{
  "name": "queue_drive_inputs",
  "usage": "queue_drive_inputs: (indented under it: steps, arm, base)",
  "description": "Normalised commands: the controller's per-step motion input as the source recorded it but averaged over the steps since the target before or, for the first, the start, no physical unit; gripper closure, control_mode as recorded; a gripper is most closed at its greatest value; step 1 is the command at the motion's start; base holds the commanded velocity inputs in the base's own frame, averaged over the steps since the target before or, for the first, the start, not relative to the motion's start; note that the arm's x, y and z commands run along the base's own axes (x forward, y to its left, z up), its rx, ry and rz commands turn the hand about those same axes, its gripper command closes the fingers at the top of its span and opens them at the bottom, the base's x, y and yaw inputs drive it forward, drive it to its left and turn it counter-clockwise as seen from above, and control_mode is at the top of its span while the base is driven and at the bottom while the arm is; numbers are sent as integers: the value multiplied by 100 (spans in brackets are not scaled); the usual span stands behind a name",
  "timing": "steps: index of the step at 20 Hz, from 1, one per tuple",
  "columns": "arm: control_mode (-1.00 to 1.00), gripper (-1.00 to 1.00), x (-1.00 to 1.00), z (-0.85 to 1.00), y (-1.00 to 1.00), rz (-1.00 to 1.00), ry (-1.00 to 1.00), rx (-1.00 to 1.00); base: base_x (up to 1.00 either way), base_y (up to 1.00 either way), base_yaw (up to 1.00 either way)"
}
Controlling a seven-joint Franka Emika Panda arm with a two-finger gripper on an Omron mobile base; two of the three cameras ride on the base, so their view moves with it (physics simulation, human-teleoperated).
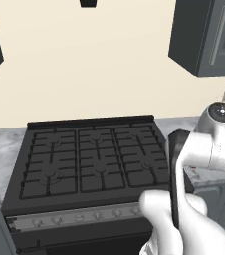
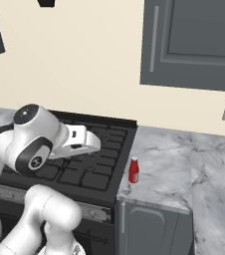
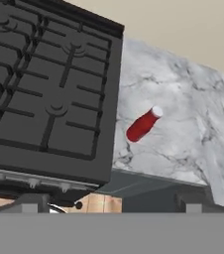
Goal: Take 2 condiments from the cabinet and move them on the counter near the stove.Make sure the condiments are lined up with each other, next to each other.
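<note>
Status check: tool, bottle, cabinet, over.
Tool open, empty. Red bottle upright on counter beside stove, one condiment down. Cabinet door shut. Nothing in the way.

red bottle [image 3: 143,124], marble counter [image 3: 183,124], black stove [image 3: 49,89]

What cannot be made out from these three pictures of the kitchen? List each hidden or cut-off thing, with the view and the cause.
- Inside of the cabinet: right base view, door closed, so the second condiment is not visible.
- Counter right of the stove: left base view, covered by the white arm.
- Red bottle label: right base view and hand view, too small to read.
- Tool: whether its fingers stand open cannot be judged from the base views; the arm's links cover them.
</note>
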Motion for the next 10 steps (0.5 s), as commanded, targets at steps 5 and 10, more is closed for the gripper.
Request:
queue_drive_inputs:
  steps: [5,10]
  arm:
    - [-100,-100,-1,8,44,0,-23,1]
    - [-100,-100,-2,2,29,1,-38,13]
  base:
    - [0,0,0]
    - [0,0,0]
